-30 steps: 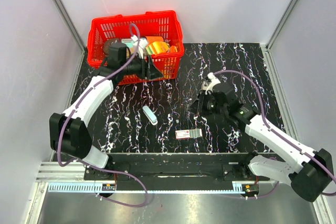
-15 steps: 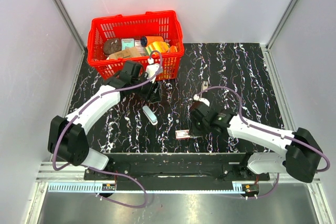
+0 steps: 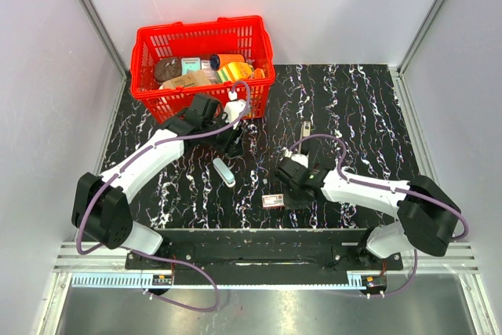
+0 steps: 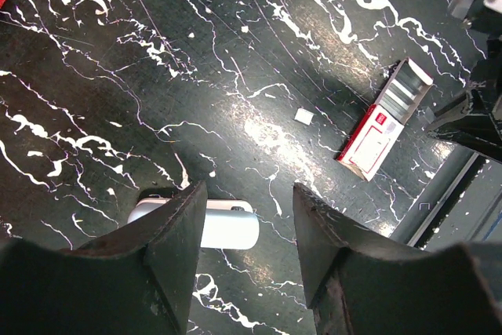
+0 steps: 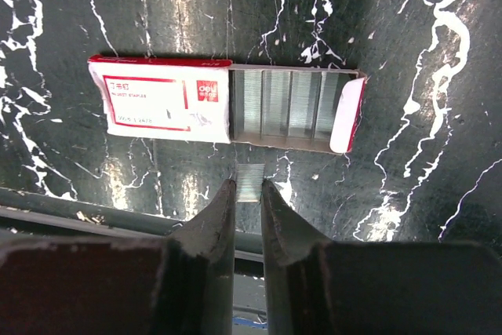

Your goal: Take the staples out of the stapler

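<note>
Print shows only on the red-and-white box (image 5: 161,101) lying just beyond the right gripper (image 5: 249,194), past the staple strip (image 5: 251,180) at its fingertips. A small red logo (image 5: 208,92) sits at the corner of the white label, on the side nearer the fingertips. It appears to read "deli", though the letters are tiny. A few lines of fine print (image 5: 133,101) cross the white panel, too small to make out. Seen from above, packages in the basket (image 3: 202,26) beyond the left hand carry coloured labels, none legible.
</note>
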Robot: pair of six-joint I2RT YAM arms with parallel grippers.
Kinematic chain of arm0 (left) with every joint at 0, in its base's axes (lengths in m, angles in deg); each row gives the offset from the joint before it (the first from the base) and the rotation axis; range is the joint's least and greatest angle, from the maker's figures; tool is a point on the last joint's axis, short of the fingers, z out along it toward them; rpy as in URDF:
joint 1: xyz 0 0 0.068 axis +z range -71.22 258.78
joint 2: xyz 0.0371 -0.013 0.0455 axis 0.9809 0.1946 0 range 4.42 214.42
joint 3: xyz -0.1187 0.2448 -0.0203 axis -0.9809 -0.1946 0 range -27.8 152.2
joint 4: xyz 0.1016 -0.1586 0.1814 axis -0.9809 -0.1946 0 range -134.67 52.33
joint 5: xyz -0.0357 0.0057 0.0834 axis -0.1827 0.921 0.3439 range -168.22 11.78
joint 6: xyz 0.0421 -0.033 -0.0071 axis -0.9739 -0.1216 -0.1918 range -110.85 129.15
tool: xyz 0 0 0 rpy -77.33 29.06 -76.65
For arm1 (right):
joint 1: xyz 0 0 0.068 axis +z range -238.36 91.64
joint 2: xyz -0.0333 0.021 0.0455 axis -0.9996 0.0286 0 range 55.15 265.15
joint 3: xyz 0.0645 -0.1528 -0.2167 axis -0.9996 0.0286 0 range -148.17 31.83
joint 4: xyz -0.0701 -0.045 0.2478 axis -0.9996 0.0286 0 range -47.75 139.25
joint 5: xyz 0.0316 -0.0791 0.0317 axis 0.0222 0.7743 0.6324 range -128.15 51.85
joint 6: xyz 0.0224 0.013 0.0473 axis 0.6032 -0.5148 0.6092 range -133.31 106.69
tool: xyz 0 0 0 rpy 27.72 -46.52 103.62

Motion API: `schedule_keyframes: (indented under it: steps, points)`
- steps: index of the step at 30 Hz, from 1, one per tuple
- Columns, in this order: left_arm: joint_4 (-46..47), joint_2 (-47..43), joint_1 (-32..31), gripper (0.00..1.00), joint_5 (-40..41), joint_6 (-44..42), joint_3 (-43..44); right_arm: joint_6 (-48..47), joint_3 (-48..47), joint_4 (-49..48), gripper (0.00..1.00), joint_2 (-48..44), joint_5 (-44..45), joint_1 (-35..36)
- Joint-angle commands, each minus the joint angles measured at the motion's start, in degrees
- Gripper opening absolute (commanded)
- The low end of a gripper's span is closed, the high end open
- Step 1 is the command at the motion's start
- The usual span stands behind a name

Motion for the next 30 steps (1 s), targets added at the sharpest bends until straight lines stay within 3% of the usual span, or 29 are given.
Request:
schedule_keyframes:
  steps: [1, 30]
  points:
    - [0.44, -2.58, -0.29, 0.52, 1.27, -0.93, 0.05, -2.01, -2.96, -0.66, 0.02, 1.80, 2.40, 0.39]
    - [0.44, -2.67, -0.38, 0.51, 0.65, -1.11, 0.05, -6.58, -5.86, 0.22, 0.06, 6.37, 3.72, -0.40]
